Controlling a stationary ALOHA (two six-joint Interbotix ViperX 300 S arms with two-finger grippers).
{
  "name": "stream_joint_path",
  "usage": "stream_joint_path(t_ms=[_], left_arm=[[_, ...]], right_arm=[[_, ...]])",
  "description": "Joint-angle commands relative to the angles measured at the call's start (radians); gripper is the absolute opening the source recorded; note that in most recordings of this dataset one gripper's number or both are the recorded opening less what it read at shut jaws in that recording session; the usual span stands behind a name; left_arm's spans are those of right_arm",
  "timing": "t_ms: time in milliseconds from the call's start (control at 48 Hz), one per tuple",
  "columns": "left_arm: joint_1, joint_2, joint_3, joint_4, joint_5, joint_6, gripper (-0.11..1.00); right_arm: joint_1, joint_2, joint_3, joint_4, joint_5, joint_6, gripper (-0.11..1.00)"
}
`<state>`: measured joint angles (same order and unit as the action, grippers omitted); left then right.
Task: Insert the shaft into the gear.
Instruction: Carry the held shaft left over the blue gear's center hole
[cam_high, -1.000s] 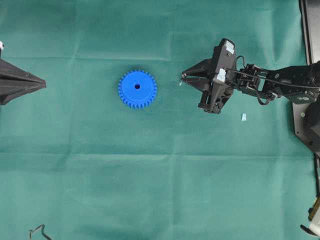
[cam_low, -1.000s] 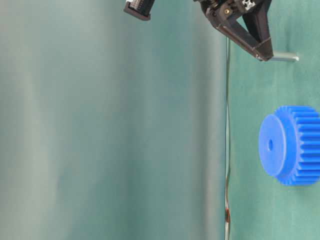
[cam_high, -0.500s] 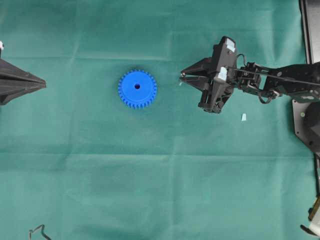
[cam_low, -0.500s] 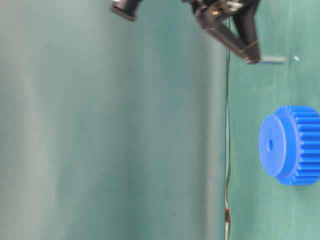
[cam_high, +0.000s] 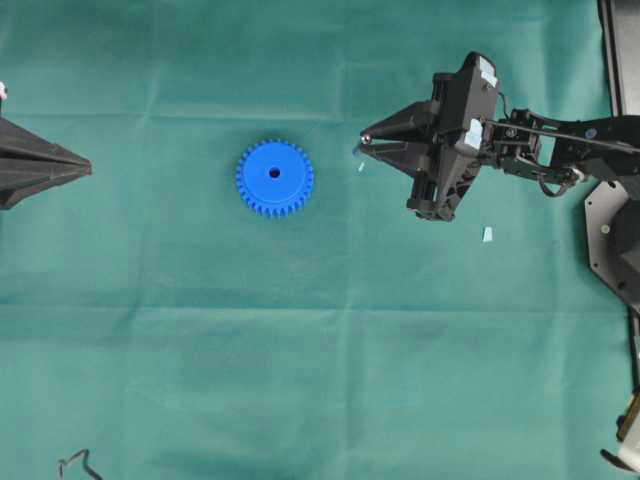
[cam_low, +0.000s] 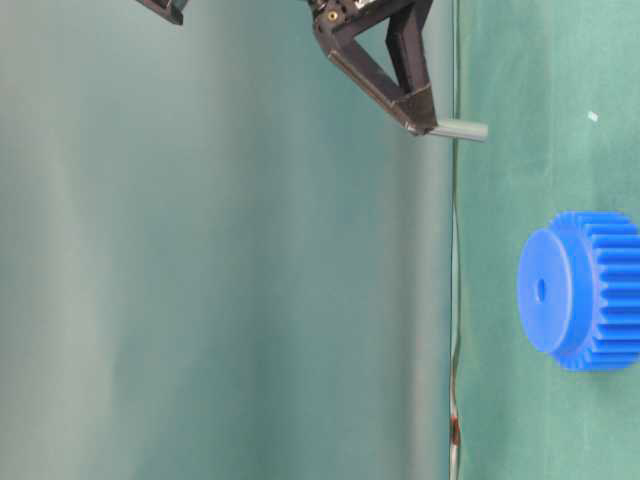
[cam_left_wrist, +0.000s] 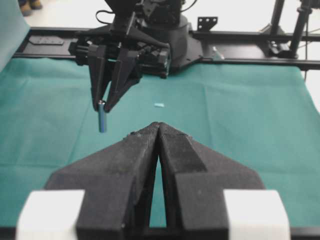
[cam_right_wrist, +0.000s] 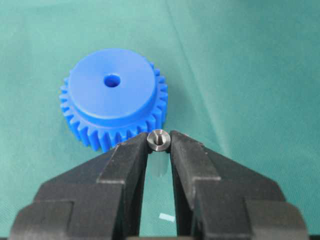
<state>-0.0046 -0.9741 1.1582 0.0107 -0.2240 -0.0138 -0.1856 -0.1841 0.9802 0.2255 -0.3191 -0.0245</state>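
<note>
- Overhead view: the gear (cam_high: 275, 178) lies flat on the green cloth (cam_high: 300, 350), hub and dark centre hole facing up. The right gripper (cam_high: 366, 141) is well to its right, fingertips pointing toward the gear; the shaft (cam_high: 357, 150) between the tips is only a small, hard-to-read glint from above. A pale-blue scrap (cam_high: 488, 234) lies on the cloth under the arm. The left gripper (cam_high: 88, 168) is cut off at the frame edge, its jaws drawn to a single point.
- Table-level view: the right gripper (cam_low: 425, 122) is cropped at the frame edge. It clasps the shaft (cam_low: 460, 129), which hangs straight down from the tips, clear of the cloth and off to one side of the gear (cam_low: 580, 290).
- Left wrist view: the left gripper (cam_left_wrist: 159, 126) has its jaws pressed together on nothing. Beyond it, the right gripper (cam_left_wrist: 101, 104) holds the shaft (cam_left_wrist: 102, 118) upright in the air. The gear is hidden here.
- Right wrist view: the right gripper (cam_right_wrist: 159, 141) pinches the shaft (cam_right_wrist: 159, 140), seen end-on as a small grey disc; its length shows as a pale stretch just below the disc. The gear (cam_right_wrist: 114, 98) lies beyond the tips.
</note>
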Motion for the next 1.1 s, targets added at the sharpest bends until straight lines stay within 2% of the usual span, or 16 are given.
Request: stream_joint_path(t_ms=[0, 250, 521, 1084], left_arm=[[0.002, 0.003, -0.028, 0.000, -0.005, 0.000, 0.00], [0.002, 0.003, -0.028, 0.002, -0.005, 0.000, 0.00], [0.002, 0.003, -0.026, 0.000, 0.003, 0.000, 0.00], [0.002, 0.005, -0.028, 0.000, 0.011, 0.002, 0.00]], right_arm=[[0.008, 0.000, -0.038, 0.000, 0.002, 0.002, 0.17], [0.043, 0.107, -0.175, -0.002, 0.028, -0.003, 0.17], [0.049, 0.204, -0.314, -0.034, 0.069, -0.003, 0.17], [0.057, 0.267, -0.350, -0.034, 0.064, 0.008, 0.17]])
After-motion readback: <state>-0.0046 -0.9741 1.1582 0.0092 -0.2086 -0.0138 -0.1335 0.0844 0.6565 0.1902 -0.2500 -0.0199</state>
